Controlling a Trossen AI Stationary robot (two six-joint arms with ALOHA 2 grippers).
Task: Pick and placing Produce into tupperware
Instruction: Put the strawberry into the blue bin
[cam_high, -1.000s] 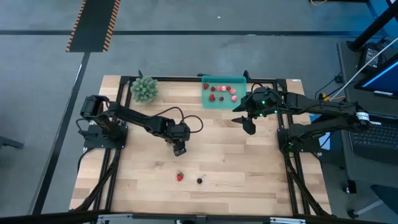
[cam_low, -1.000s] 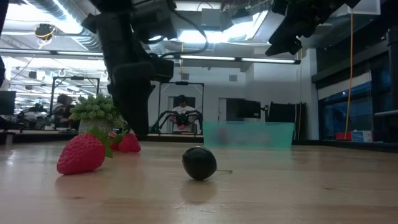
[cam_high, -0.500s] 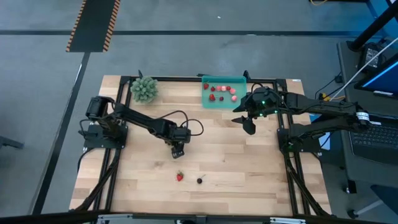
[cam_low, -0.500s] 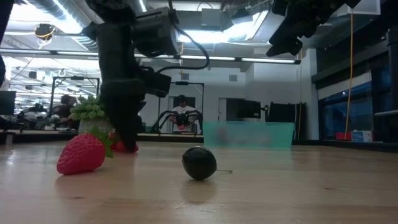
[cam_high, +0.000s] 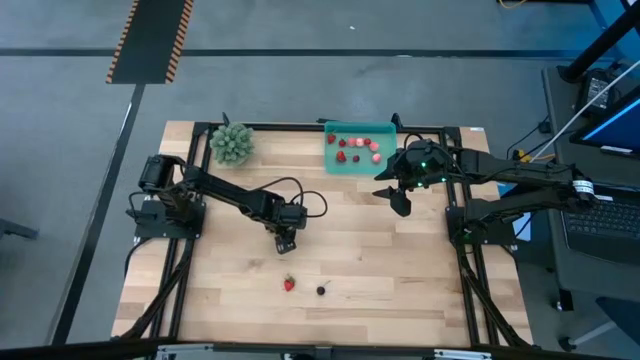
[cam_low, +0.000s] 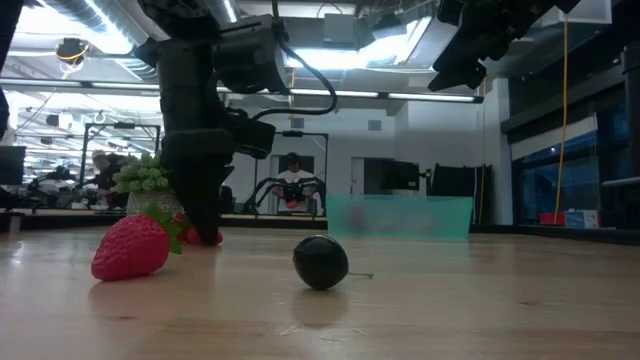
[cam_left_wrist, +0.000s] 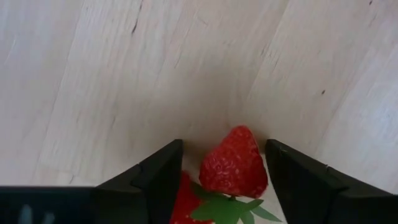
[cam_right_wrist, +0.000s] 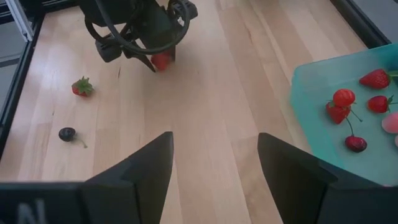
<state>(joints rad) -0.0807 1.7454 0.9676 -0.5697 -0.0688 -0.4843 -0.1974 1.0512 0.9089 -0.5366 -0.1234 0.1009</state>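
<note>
Strawberry (cam_left_wrist: 234, 163) on table (cam_high: 380, 270) between spread jaws of left gripper (cam_left_wrist: 224, 177), not clamped; second strawberry (cam_high: 289, 284) and dark berry (cam_high: 321, 291) beyond fingertips; right gripper (cam_right_wrist: 214, 171) jaws apart, empty, beside teal tray (cam_high: 345, 128) holding fruit

Strawberries (cam_high: 352, 148) in teal tray (cam_high: 360, 128) (others loose)

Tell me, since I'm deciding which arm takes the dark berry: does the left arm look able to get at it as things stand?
Probably yes, but not right away. The left gripper is down at the table, open around a strawberry. The dark berry lies in the open nearby, beside another strawberry, with nothing between.
</note>
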